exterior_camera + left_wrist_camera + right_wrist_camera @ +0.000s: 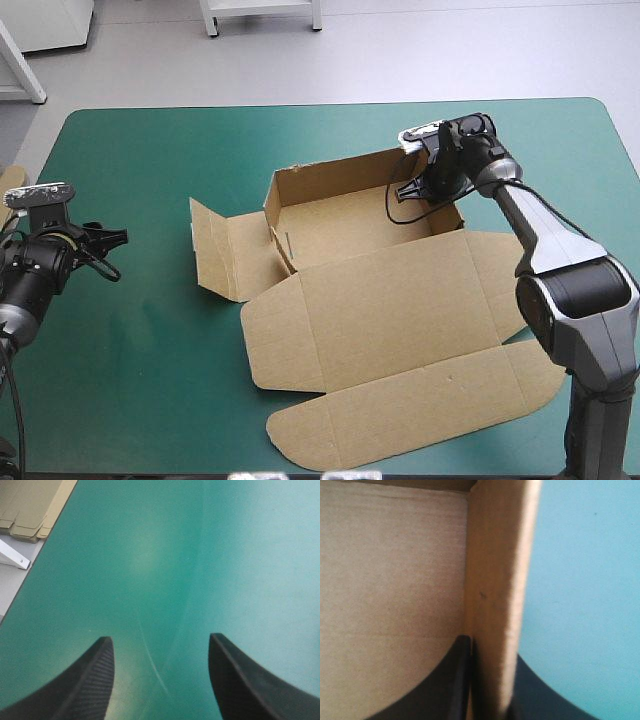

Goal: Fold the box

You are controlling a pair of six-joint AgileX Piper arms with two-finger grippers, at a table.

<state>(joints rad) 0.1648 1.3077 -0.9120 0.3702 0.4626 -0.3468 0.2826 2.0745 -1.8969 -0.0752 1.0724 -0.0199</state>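
Now held: my right claw (428, 182) is pinched almost closed on the right wall (492, 555) of the box, one black finger inside the tray and the other outside it, over the teal-green cover.
Idle claw: my left claw (161, 647) has its fingers wide apart and grips nothing. It hangs over bare table (150, 140) near the left edge.
Box position: the box (380, 300) lies about mid-table, with the tray toward the far edge and the lid (400, 330) flat toward the near edge.
Tray state: the far wall and the right wall stand upright. The left panel (225, 250) splays outward onto the cover, not yet raised.
Long axis: the tray runs across the table from left to right, slightly skewed. The whole sheet runs from far to near.
Key relation: the left panel lies between my left claw and the tray. Its free edge faces that claw, with a strip of bare cover between them.
Nearer arm: the left one. The right claw is across the tray and occupied.
Next move, as I judge it: the left claw should reach toward the table's middle, catch the panel's free edge and swing it up against the tray while the right wall is steadied.
Also present: spare board (30, 505) at the table's left edge.
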